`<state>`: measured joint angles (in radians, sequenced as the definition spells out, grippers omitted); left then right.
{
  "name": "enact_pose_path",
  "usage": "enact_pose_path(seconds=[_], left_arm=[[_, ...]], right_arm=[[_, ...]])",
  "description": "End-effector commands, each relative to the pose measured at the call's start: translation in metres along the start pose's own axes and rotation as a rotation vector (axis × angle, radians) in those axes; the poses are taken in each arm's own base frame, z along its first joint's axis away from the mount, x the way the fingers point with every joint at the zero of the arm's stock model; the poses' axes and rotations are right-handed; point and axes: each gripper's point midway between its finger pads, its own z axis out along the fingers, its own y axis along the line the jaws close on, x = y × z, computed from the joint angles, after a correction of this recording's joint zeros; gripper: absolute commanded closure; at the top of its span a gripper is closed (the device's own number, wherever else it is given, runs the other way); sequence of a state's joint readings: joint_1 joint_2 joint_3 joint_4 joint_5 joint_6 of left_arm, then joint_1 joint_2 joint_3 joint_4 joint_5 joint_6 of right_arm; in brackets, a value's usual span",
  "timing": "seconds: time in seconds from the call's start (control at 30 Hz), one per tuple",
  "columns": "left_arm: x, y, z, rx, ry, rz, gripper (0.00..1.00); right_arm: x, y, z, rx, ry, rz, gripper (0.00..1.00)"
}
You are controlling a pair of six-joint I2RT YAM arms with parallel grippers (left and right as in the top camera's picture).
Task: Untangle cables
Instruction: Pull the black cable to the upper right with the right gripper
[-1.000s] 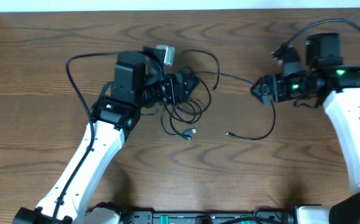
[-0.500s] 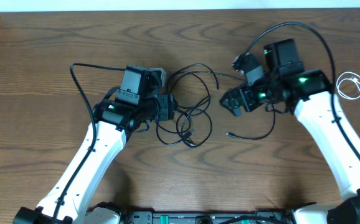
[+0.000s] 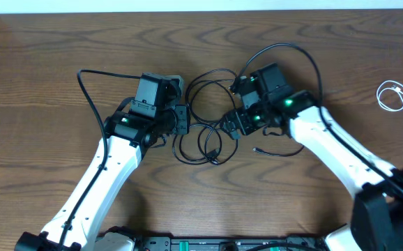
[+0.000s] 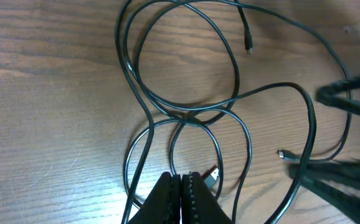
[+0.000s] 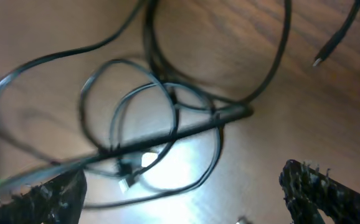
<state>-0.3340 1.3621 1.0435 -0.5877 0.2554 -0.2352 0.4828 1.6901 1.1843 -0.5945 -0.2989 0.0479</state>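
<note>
The black cable (image 3: 271,154) lies in overlapping loops at the table's middle, and one free plug end points left near the right arm. In the left wrist view its loops (image 4: 236,68) spread ahead of my left gripper (image 4: 181,185), which is shut with one strand running in at its tips. Overhead, that gripper (image 3: 182,120) sits at the tangle's left edge. My right gripper (image 3: 231,127) is at the tangle's right edge, tilted down. It stands wide open (image 5: 180,199) over blurred black strands (image 5: 186,129), holding nothing. The white cable (image 3: 381,95) is coiled far right, apart from both.
A small flat plug (image 4: 212,177) of the black cable lies just right of my left fingertips. Each arm's own thick black wire arches above it (image 3: 83,84). The pale back edge (image 3: 201,5) of the table runs along the top.
My right arm has swung left from the table's right side to the tangle, staying open. My left gripper has drawn back slightly left and closed its jaws at a loop.
</note>
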Motion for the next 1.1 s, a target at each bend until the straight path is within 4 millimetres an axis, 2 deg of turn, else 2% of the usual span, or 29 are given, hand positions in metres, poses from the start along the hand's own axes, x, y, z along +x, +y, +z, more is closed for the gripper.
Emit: enact_pose_path(seconds=[0.0,0.17,0.33,0.4,0.43,0.47,0.5,0.53,0.57,0.63,0.7,0.77,0.87,0.93,1.07], left_arm=[[-0.004,0.002,-0.001,-0.016,-0.010,0.005,0.92],[-0.004,0.002,-0.001,-0.016,-0.010,0.005,0.92],[-0.004,0.002,-0.001,-0.015,-0.010,0.005,0.92],[-0.004,0.002,-0.001,-0.015,-0.010,0.005,0.92],[-0.004,0.002,-0.001,-0.015,-0.010,0.005,0.92],[-0.004,0.002,-0.001,-0.016,-0.010,0.005,0.92],[-0.004,0.002,-0.001,-0.016,-0.011,0.005,0.92],[-0.004,0.002,-0.001,-0.016,-0.011,0.005,0.92],[-0.004,0.002,-0.001,-0.016,-0.011,0.005,0.92],[-0.004,0.002,-0.001,-0.015,-0.010,0.005,0.92],[-0.004,0.002,-0.001,-0.015,-0.010,0.005,0.92],[-0.004,0.002,-0.001,-0.016,-0.009,0.005,0.92],[-0.004,0.002,-0.001,-0.016,-0.010,0.005,0.92],[-0.004,0.002,-0.001,-0.015,-0.011,0.005,0.92],[-0.004,0.002,-0.001,-0.016,-0.010,0.005,0.92]], right_arm=[[0.000,-0.018,0.016,0.087,0.007,-0.101,0.04],[-0.010,-0.020,0.035,0.076,-0.020,-0.268,0.01],[-0.023,0.001,0.047,-0.058,-0.089,-0.340,0.01],[-0.028,0.004,0.049,-0.073,-0.110,-0.341,0.11],[-0.030,0.004,0.049,-0.073,-0.119,-0.326,0.19],[-0.033,0.004,0.048,-0.072,-0.128,-0.312,0.33],[-0.033,0.004,0.048,-0.072,-0.131,-0.297,0.50],[-0.034,0.003,0.048,-0.068,-0.132,-0.280,0.81],[-0.036,-0.001,0.047,-0.056,-0.136,-0.261,0.99],[-0.038,-0.016,0.042,0.005,-0.138,-0.201,0.99],[-0.044,-0.041,0.029,0.115,-0.145,-0.119,0.99],[-0.054,-0.070,-0.002,0.236,-0.168,-0.067,0.99],[-0.077,-0.108,-0.072,0.389,-0.241,0.007,0.99],[-0.095,-0.128,-0.134,0.456,-0.329,0.060,0.99],[-0.118,-0.151,-0.254,0.560,-0.521,0.133,0.99]])
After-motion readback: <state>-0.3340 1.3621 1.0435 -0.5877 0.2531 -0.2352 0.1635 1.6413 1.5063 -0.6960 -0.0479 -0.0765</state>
